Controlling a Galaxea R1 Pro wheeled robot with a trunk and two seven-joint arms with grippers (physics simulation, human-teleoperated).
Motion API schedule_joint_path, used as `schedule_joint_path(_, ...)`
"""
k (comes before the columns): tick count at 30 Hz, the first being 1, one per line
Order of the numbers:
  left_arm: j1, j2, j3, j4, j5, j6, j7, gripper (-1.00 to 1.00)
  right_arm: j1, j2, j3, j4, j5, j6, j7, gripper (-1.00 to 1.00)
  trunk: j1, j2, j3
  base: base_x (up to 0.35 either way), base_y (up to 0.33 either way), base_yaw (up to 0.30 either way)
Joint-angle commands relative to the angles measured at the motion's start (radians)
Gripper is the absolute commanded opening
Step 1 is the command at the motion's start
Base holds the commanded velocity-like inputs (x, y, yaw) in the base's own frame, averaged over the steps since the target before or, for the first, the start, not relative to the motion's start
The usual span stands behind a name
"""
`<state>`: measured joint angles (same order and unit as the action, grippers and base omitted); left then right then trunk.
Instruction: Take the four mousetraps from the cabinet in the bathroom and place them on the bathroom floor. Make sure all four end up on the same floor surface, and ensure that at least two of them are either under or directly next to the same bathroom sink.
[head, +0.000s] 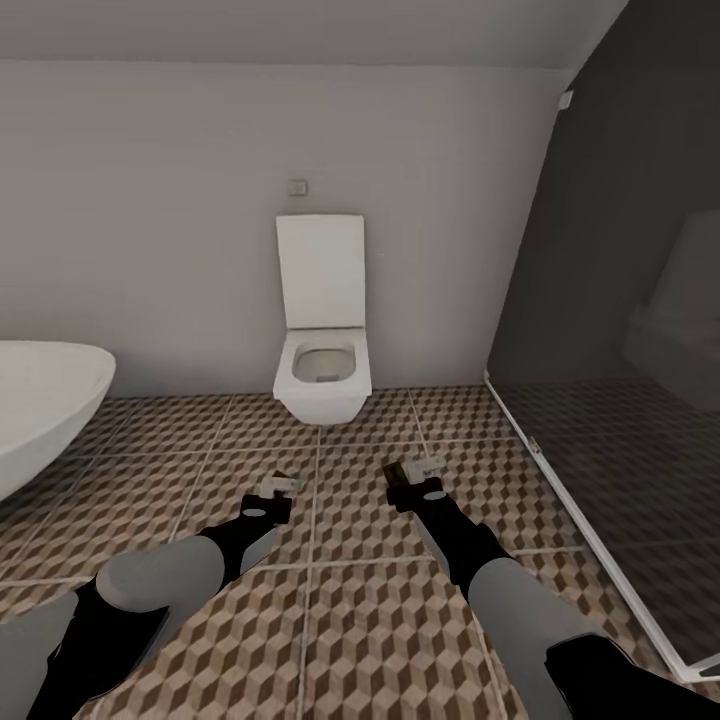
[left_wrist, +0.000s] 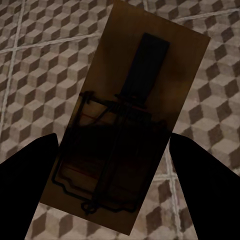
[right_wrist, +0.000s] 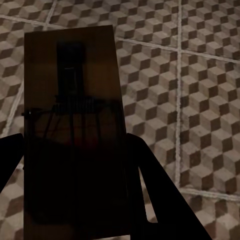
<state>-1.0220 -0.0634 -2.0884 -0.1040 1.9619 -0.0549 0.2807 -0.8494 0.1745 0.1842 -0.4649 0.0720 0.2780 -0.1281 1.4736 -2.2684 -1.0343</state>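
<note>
My left gripper (head: 278, 487) is shut on a mousetrap (left_wrist: 131, 120), a brown wooden board with dark wire parts that sits between the two dark fingers (left_wrist: 27, 190) in the left wrist view. In my right gripper (head: 420, 468), also shut, is a second mousetrap (right_wrist: 75, 120), lying flat between its fingers (right_wrist: 155, 195). Both traps hang low over the bathroom floor (head: 350, 620), tiled in a brown and beige cube pattern. In the head view each trap is just a small dark brown sliver at the fingertips. A white sink (head: 40, 400) juts in at the left edge. The cabinet is out of view.
A white wall-hung toilet (head: 322, 372) with its lid up stands straight ahead against the grey wall. A dark glass shower screen (head: 620, 420) with a white bottom rail closes off the right side. Open tiled floor lies between the sink and the screen.
</note>
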Motion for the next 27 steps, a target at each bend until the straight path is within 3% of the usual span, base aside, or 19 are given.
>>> schedule_joint_path(1, -0.001, 0.001, -0.009, -0.003, 0.009, -0.005, 0.006, -1.0, 0.0, 0.0, 0.003, -0.001, 0.005, 0.007, -0.007, -1.0, 0.004, -0.008, -0.004, 0.0, 0.0, 0.0)
schedule_joint_path(27, -0.001, 0.001, -0.01, -0.005, 0.009, -0.005, 0.006, -1.0, 0.0, 0.0, 0.003, -0.001, 0.005, 0.007, -0.007, -1.0, 0.1, -0.183, -0.082, 0.0, 0.0, 0.0)
